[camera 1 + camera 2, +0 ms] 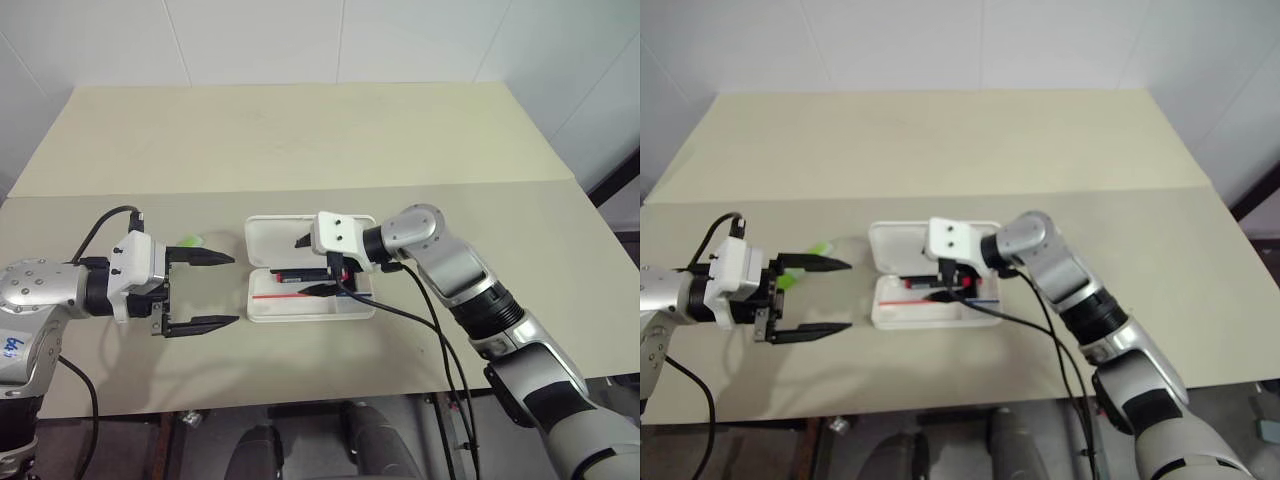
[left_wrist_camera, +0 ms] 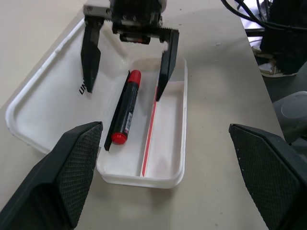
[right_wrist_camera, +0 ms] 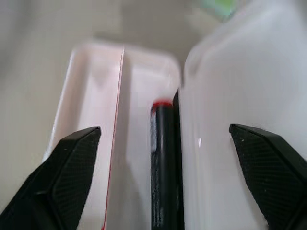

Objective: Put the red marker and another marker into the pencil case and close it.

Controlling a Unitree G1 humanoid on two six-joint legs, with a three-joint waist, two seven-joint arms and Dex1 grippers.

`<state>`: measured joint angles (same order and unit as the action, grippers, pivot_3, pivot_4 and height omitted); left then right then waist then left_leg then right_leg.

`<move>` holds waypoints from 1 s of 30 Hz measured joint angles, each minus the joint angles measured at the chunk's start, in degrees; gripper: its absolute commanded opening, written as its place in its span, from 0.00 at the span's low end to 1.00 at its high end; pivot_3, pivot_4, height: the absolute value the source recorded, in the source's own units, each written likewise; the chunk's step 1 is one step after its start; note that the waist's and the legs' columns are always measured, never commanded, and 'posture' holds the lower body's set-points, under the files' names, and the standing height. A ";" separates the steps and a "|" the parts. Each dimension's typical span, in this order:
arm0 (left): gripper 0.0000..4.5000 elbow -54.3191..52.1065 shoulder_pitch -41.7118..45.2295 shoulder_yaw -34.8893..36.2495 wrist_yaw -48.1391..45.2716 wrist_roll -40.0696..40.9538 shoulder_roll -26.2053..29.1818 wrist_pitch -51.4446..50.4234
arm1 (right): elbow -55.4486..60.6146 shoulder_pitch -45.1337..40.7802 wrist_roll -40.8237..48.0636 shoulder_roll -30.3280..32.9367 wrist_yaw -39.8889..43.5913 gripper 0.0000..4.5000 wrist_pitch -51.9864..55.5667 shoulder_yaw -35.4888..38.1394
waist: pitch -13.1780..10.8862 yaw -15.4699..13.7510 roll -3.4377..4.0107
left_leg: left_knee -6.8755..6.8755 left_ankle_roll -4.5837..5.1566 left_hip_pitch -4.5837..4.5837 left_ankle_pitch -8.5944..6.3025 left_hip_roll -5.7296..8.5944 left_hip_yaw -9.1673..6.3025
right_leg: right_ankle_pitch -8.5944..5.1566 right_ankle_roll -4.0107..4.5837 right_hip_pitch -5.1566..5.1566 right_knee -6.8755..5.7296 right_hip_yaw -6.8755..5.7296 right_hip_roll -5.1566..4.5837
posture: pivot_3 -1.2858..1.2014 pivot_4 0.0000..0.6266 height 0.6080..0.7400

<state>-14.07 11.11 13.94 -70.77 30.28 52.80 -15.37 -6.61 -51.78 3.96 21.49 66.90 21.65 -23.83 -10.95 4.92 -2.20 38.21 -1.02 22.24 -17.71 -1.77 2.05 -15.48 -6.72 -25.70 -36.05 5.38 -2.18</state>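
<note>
The white pencil case (image 1: 262, 310) lies open at the table's middle, its lid (image 1: 270, 238) flat on the far side. In the tray, close to the hinge, rests the red marker (image 2: 125, 108), black-bodied with red ends, and nothing grips it. My right gripper (image 1: 312, 266) hovers open just over the tray, one finger above the lid and one above the tray. The lime-green marker (image 1: 188, 241) sits on the table left of the case, just behind my left gripper (image 1: 222, 291), which is open and empty and points at the case.
The beige table (image 1: 300, 140) stretches far behind the case, with a seam across it just beyond the lid. Black cables (image 1: 430, 340) hang from my right arm over the table's near edge. White walls close the back.
</note>
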 measured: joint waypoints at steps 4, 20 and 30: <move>1.00 1.22 0.51 -0.71 -0.02 -0.01 -0.07 0.00 | 1.88 -0.17 4.19 -0.30 1.48 0.99 2.04 2.31 | 0.00 -0.10 0.00 | 0.01 0.00 0.01 0.00 0.00 -0.01 | 0.00 0.00 0.05 0.03 -0.08 -0.03 | 0.52 0.24 1.00; 1.00 10.12 3.35 -1.84 13.94 -15.11 5.81 -6.59 | 18.66 9.44 25.15 8.38 3.41 0.99 6.68 20.39 | -0.01 -0.41 0.01 | 0.01 0.01 -0.07 0.00 0.04 -0.08 | -0.01 0.02 0.11 0.04 -0.35 -0.13 | 0.52 0.24 1.00; 1.00 15.14 12.74 -8.85 22.38 -18.60 4.62 -23.57 | 20.09 10.07 26.19 14.07 0.05 0.99 7.15 24.15 | -0.01 -0.26 0.01 | -0.04 0.01 -0.05 0.00 0.06 -0.06 | 0.01 -0.02 0.13 0.02 -0.34 -0.09 | 0.52 0.24 1.00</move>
<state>1.07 23.85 5.10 -48.38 11.68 57.42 -38.94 13.49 -41.71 30.16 35.56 66.95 28.80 0.31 -10.96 4.65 -2.20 38.17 -1.01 22.19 -17.72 -1.72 1.99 -15.47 -6.74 -25.57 -36.03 5.04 -2.27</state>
